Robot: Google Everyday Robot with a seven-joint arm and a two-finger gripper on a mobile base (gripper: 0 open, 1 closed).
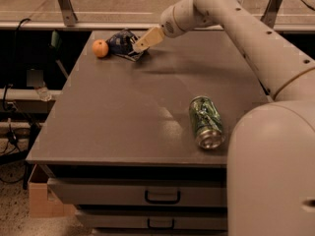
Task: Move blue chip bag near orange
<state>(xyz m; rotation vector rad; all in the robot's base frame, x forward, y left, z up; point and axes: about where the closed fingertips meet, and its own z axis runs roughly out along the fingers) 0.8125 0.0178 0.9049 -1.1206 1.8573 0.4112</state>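
Note:
The blue chip bag (121, 43) lies crumpled on the far left part of the table (123, 107). The orange (100, 48) sits just left of it, almost touching. My gripper (138, 46) reaches in from the right, and its tip is at the bag's right edge, low over the table. The bag's right side is partly hidden behind the gripper.
A green metal can (206, 121) lies on its side at the right front of the table, next to my arm's large white body (270, 171). Drawers (162, 196) sit under the table's front edge. A cardboard box (42, 198) stands on the floor at the left.

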